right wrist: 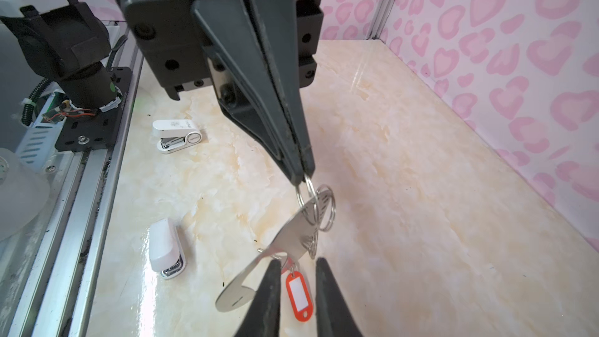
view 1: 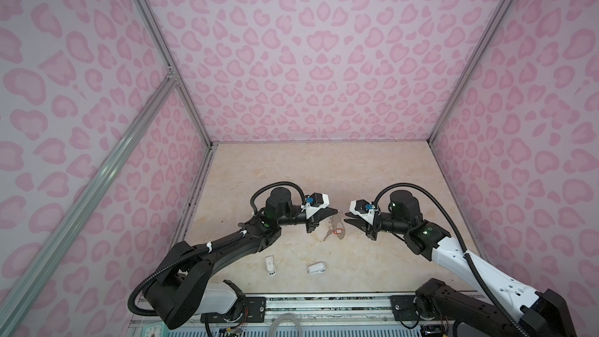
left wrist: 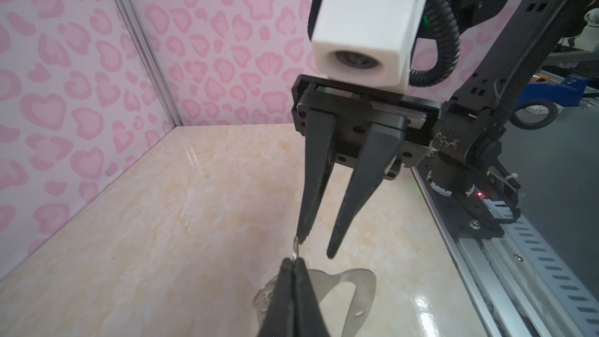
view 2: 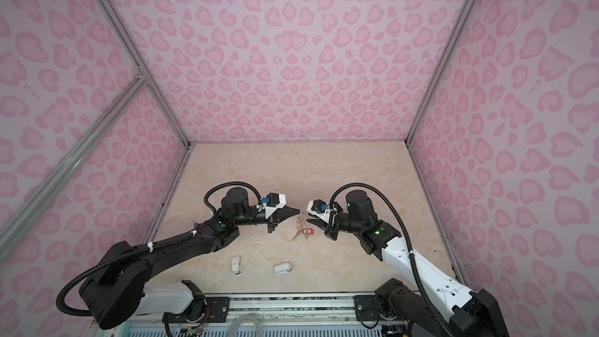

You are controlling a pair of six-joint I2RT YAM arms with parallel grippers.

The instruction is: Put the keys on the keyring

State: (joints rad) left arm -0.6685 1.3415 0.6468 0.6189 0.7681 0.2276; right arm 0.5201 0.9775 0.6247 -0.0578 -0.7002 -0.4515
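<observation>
Keyring, flat grey D-shaped metal plate [right wrist: 285, 238], hangs from small wire ring [right wrist: 308, 196] pinched in pressed-together left gripper [right wrist: 303, 173], long axis sloping down toward right gripper [right wrist: 298, 260]. Right gripper jaws slightly spread, empty, just beside plate's low edge. Silver key with orange-red oval plastic tag [right wrist: 299, 299] dangles at that edge, nearest right gripper. Blue-tagged key unseen.

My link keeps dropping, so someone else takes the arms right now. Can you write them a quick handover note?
Left gripper: shut on a wire ring of the keyring, which hangs below it.
Right gripper: open, fingers above the orange tag, gripping nothing.
Done: the orange-tagged key seems hung on the keyring.
Left: a second key; none in view.
</observation>
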